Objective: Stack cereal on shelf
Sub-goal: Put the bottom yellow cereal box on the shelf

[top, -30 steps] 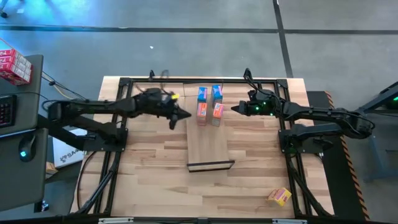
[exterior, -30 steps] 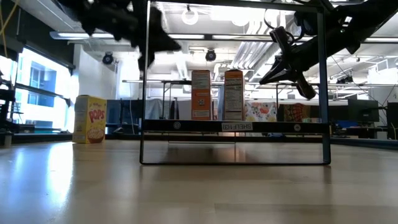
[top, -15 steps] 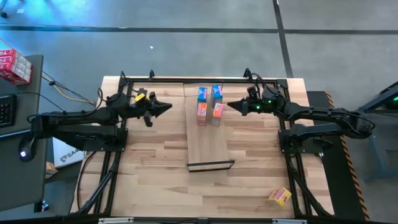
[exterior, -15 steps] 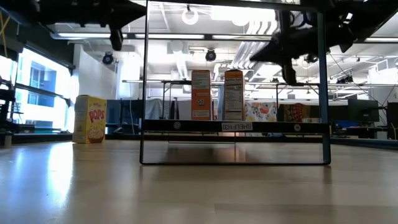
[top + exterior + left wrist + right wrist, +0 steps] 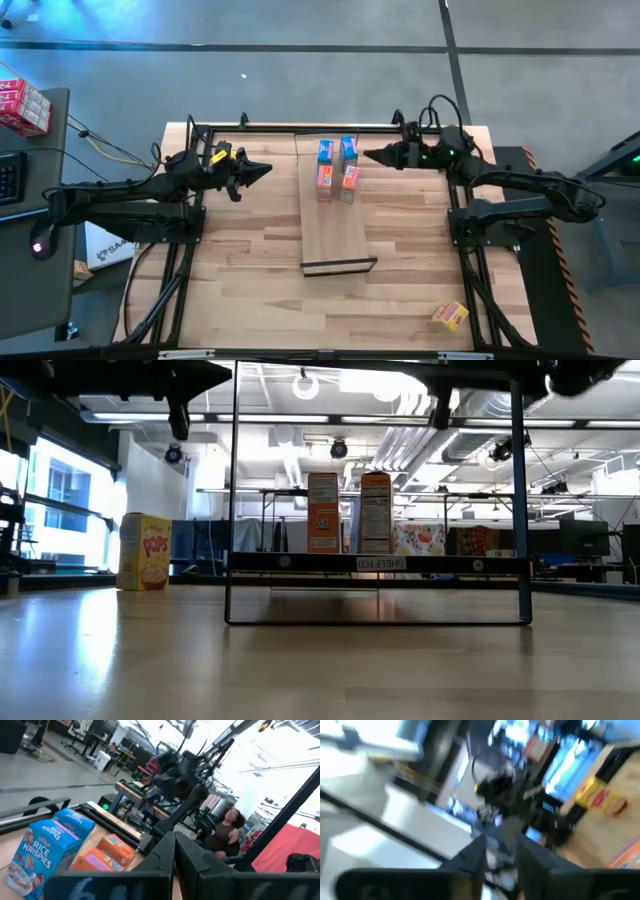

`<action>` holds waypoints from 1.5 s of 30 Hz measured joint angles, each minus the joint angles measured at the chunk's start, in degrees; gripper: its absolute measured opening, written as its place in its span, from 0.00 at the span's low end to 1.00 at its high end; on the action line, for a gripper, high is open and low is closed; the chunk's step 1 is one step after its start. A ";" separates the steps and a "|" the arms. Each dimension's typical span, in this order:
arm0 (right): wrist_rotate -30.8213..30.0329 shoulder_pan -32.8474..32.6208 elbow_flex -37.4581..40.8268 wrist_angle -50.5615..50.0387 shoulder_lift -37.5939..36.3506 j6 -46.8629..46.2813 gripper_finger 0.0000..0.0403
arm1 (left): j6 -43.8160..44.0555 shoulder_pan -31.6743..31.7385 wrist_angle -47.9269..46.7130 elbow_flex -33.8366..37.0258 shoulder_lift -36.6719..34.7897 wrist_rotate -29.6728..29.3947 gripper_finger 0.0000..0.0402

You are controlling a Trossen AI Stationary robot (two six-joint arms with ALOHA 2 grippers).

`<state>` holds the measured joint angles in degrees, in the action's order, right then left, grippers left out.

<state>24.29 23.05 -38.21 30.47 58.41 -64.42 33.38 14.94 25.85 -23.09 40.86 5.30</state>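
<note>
Four cereal boxes stand on the shelf; left hand pressed together, right hand slightly parted, both empty. A careless reach could topple the row.

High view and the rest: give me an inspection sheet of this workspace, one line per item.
Surface: butcher-block tabletop, bare wood around the shelf.
Job's things: shelf at centre; four cereal boxes upright at its far end, blue and orange; one yellow box on the table near the right front corner.
Clutter: nothing seen on the table.
Grippers: left gripper shut, empty, left of the shelf; right gripper beside the boxes, slightly parted, empty.
Cables: wires along the left arm.
Surroundings: a person seated beyond the table.
</note>
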 joint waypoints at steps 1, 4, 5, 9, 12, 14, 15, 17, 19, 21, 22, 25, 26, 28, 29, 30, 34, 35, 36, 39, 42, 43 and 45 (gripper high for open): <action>1.70 -0.43 -2.89 -4.34 0.04 1.72 0.28 | 0.43 0.01 -0.19 0.00 0.00 0.03 0.00; 5.26 -1.74 -12.74 -18.93 0.56 9.07 0.41 | 0.66 0.00 -0.53 0.00 0.00 0.08 0.00; 6.34 -2.03 -16.28 -25.58 0.85 11.90 0.45 | 0.64 0.00 -0.55 0.00 0.00 0.09 0.00; 7.26 -2.21 -30.35 -54.46 2.87 21.74 0.55 | 0.60 0.02 -0.49 0.00 0.00 0.09 0.00; 7.07 -2.85 -38.35 -74.73 4.39 23.74 0.58 | 0.60 0.02 -0.39 0.00 0.00 0.09 0.00; 5.76 -4.85 -41.48 -86.79 4.87 21.62 0.58 | 0.64 0.02 -0.38 0.00 0.00 0.09 0.00; 5.28 -6.44 -42.28 -92.31 4.87 20.26 0.58 | 0.62 0.02 -0.35 0.00 0.00 0.09 0.00; 3.62 -10.96 -42.87 -100.51 4.24 16.00 0.58 | 0.55 0.03 -0.35 0.00 0.00 0.09 0.00; 0.21 -16.69 -42.27 -107.52 3.03 8.96 0.58 | 0.55 0.04 -0.31 -0.01 0.00 0.09 0.00; -3.79 -23.96 -41.07 -111.77 1.80 -0.73 0.58 | 0.82 0.04 -0.31 -0.02 0.00 0.09 0.00; -5.21 -27.68 -40.23 -112.72 1.23 -6.30 0.58 | 1.14 0.04 -0.31 -0.02 0.00 0.10 0.00; -5.87 -39.65 -37.73 -112.48 -0.26 -23.64 0.58 | 2.11 0.04 -0.30 -0.02 0.00 0.59 0.00; -6.06 -43.30 -37.10 -112.32 -0.37 -29.47 0.58 | 2.13 0.04 -0.31 -0.02 0.00 0.82 0.00; -7.69 -51.16 -35.47 -110.95 -0.27 -41.06 0.58 | 2.07 0.04 -0.29 -0.02 0.00 1.82 0.00; -8.18 -54.59 -34.37 -109.64 -0.09 -46.12 0.58 | 2.06 0.04 -0.29 -0.04 0.00 2.11 0.00; -8.25 -57.81 -33.16 -108.09 0.18 -50.37 0.58 | 2.06 0.04 -0.29 -0.04 0.00 2.19 0.00; -9.26 -67.45 -27.37 -98.80 2.00 -64.49 0.58 | 2.00 0.04 -0.29 -0.04 0.00 2.27 0.00; -9.53 -69.24 -25.82 -95.79 2.57 -67.63 0.58 | 2.00 0.04 -0.30 -0.04 0.00 2.27 0.00; -9.65 -70.73 -24.34 -92.61 3.24 -70.24 0.58 | 2.01 0.04 -0.30 -0.04 0.00 2.27 0.00; -5.79 -73.31 -20.33 -84.29 5.51 -72.31 0.58 | 2.01 0.04 -0.29 -0.04 0.00 2.27 0.00; -2.17 -74.86 -18.16 -79.06 8.03 -73.72 0.58 | 2.02 0.04 -0.27 -0.04 0.00 2.27 0.00; -1.89 -75.12 -17.92 -77.81 8.93 -73.75 0.58 | 2.02 0.04 -0.26 -0.04 0.00 2.27 0.00; -1.79 -75.15 -17.88 -76.23 10.52 -73.64 0.58 | 2.21 0.02 -0.26 -0.09 0.00 2.27 0.00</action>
<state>22.50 -52.10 -56.10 -45.76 68.93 -138.06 35.59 14.96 25.58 -23.18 40.86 7.57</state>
